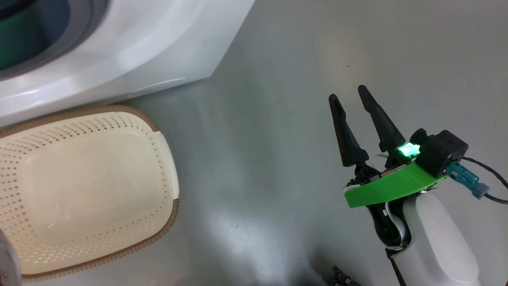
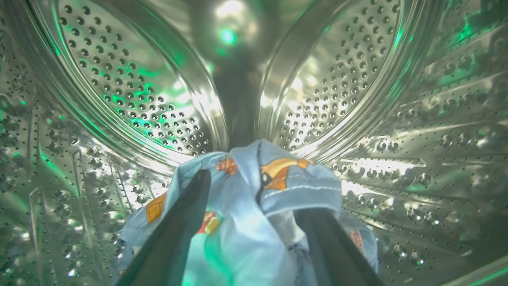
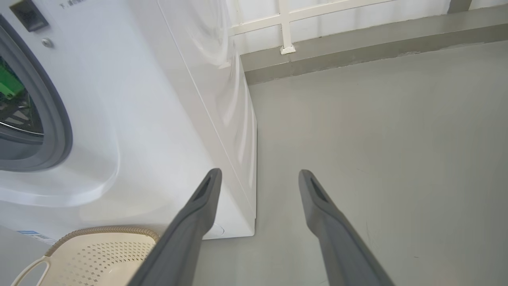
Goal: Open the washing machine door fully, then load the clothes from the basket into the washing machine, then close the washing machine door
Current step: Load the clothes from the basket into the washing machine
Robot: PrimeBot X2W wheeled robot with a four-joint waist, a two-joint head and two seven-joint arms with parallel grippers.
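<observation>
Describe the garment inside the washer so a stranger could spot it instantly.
Look into the white washing machine, to its perforated steel drum. Inside it, between the left gripper's dark fingers, lies a crumpled garment. It is the one soft thing there: light blue cloth printed with orange cartoon figures.

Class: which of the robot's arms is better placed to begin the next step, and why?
Likely the right: the right gripper hangs open and free above the floor beside the washing machine. The left gripper is deep inside the drum, open, with the clothes between its fingers.
</observation>
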